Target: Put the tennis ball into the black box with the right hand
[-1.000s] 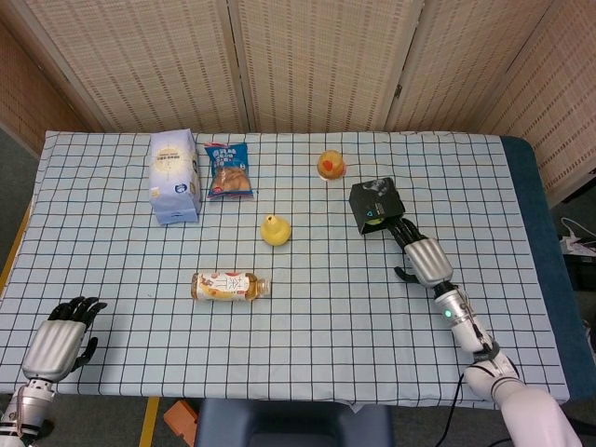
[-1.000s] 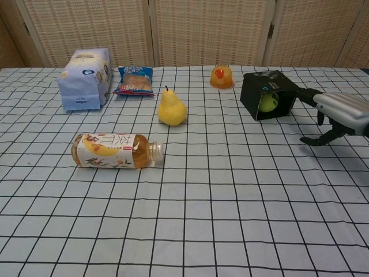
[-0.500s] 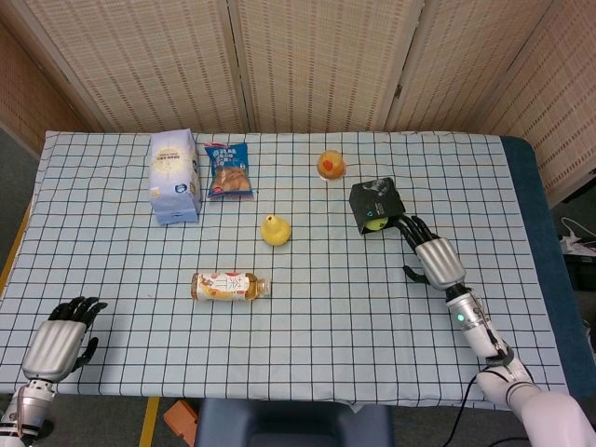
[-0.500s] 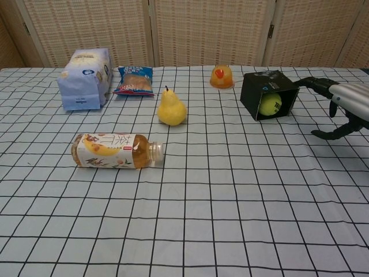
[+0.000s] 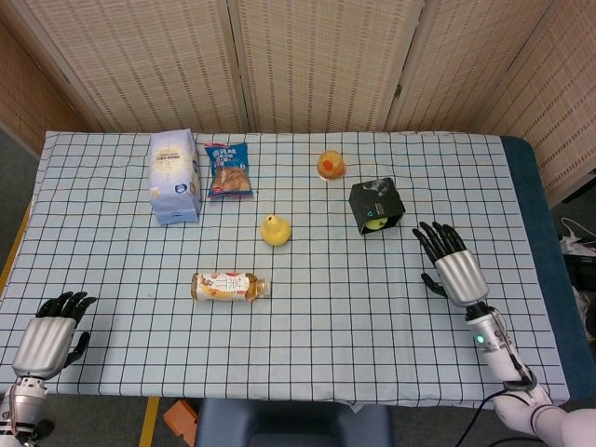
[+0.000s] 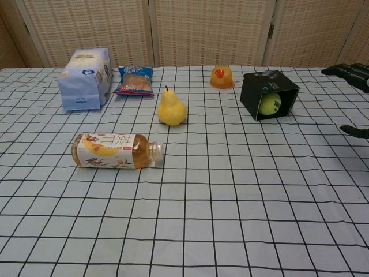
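The black box (image 5: 375, 204) (image 6: 268, 94) lies on its side at the right of the table, its opening facing the front. Inside it sits the yellow-green tennis ball (image 6: 269, 104) (image 5: 374, 223). My right hand (image 5: 452, 265) is to the right of the box and nearer the front edge, apart from it, fingers spread and empty; in the chest view only its fingertips (image 6: 349, 70) show at the right border. My left hand (image 5: 51, 332) hovers at the table's front left corner with nothing in it, fingers loosely apart.
A yellow pear (image 5: 275, 230) stands mid-table. A tea bottle (image 5: 229, 286) lies on its side in front of it. A pale blue bag (image 5: 174, 175), a snack packet (image 5: 228, 170) and an orange jelly cup (image 5: 331, 165) line the back.
My right hand has drawn back from the box's opening toward the right front, leaving the tennis ball inside. My left hand slid slightly to the left.
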